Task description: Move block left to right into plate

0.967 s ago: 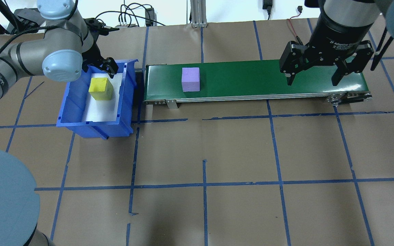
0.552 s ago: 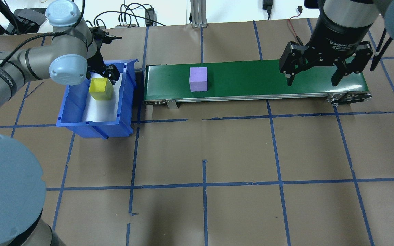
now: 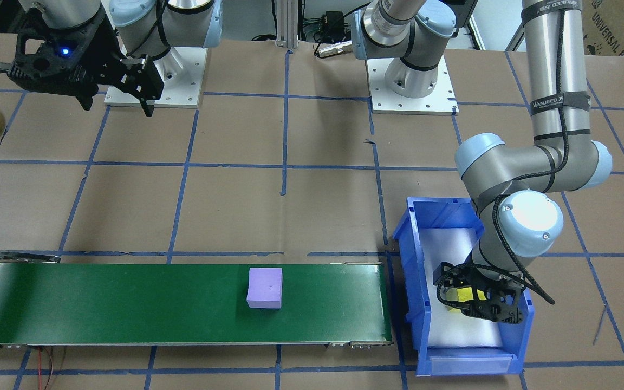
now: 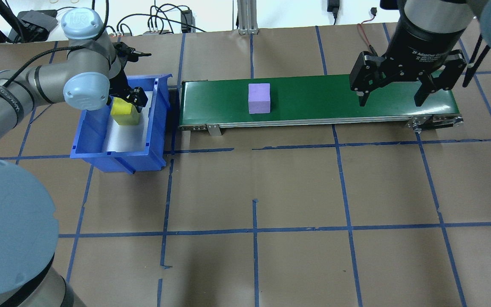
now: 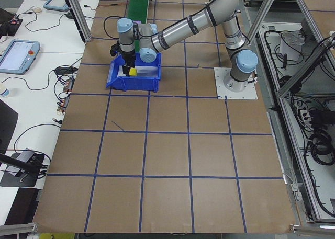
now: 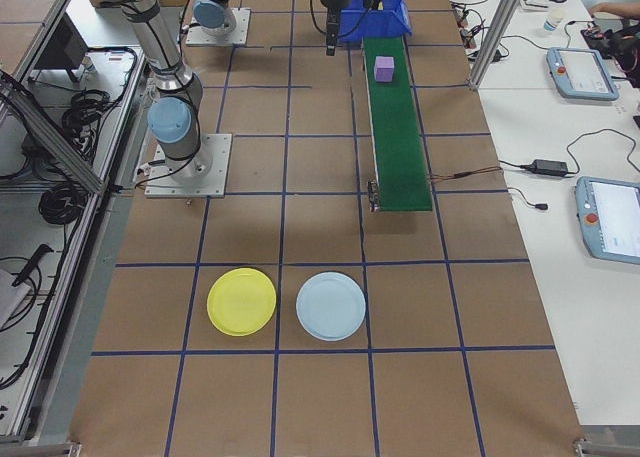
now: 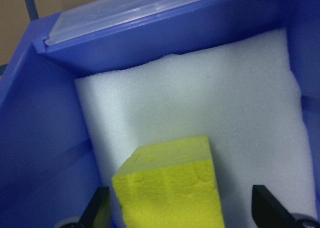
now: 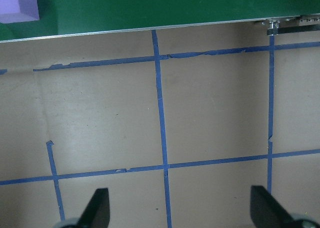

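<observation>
One block [image 4: 122, 111] sits in the bin [image 4: 96, 132] by the belt's [image 4: 313, 98] left end; another block [image 4: 258, 98] rides the belt; two plates [image 6: 241, 301] [image 6: 331, 306] lie beyond its right end

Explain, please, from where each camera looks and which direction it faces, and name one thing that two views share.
Front-facing: across the table, facing both bases; left gripper in blue bin.
Overhead: behind the robot; right gripper over table beside green belt.
Exterior left: table end; left arm near.
Exterior right: opposite end; yellow plate near.
Left wrist: down onto yellow cube.
Right wrist: down onto table.
Shared: purple cube, front-facing and overhead.
</observation>
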Robot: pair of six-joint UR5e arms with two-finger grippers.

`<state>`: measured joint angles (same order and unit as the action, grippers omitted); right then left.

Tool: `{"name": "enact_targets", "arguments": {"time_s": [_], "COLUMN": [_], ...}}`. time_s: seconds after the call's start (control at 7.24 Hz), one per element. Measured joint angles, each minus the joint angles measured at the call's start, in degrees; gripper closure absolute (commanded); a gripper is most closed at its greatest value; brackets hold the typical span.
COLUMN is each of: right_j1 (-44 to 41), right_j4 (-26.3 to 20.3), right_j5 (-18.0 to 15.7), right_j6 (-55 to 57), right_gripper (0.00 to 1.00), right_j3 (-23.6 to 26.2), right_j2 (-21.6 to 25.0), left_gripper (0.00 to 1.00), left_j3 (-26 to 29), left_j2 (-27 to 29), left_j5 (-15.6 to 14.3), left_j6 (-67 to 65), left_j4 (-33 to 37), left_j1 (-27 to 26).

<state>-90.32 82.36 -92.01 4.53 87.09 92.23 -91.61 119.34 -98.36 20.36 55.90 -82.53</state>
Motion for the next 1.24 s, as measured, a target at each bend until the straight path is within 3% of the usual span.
{"name": "enact_targets", "arguments": {"time_s": [0.14, 0.28, 0.69, 0.97, 1.24], "right_j1": [0.8, 1.3, 1.6, 1.7, 2.2], "right_j4": [0.2, 0.2, 4.3, 10.0, 14.5], "right_j5": [-0.1, -0.7, -1.9, -2.1, -2.1], "right_j6": [-0.9, -1.4, -0.8, -3.0, -8.6], "right_gripper": [0.00, 0.00, 0.00, 0.00, 0.00], "right_j3": [0.0, 0.4, 2.4, 5.0, 5.4], "right_j2": [-0.1, -1.0, -5.9, -10.4, -14.2], "left_gripper": [0.64, 0.72, 0.72, 0.72, 0.72], "left_j3": [0.0, 0.0, 0.9, 1.3, 1.1], "left_j2": [0.0, -0.1, -3.4, -10.9, -14.4], "left_j5": [0.0, 0.1, 1.1, 5.6, 11.1], "left_j6": [-0.1, -0.5, -1.0, -1.0, -3.2], "left_j4": [0.0, -0.1, 0.1, 3.1, 4.0], "left_j1": [0.0, 0.1, 0.1, -0.2, -2.0]}}
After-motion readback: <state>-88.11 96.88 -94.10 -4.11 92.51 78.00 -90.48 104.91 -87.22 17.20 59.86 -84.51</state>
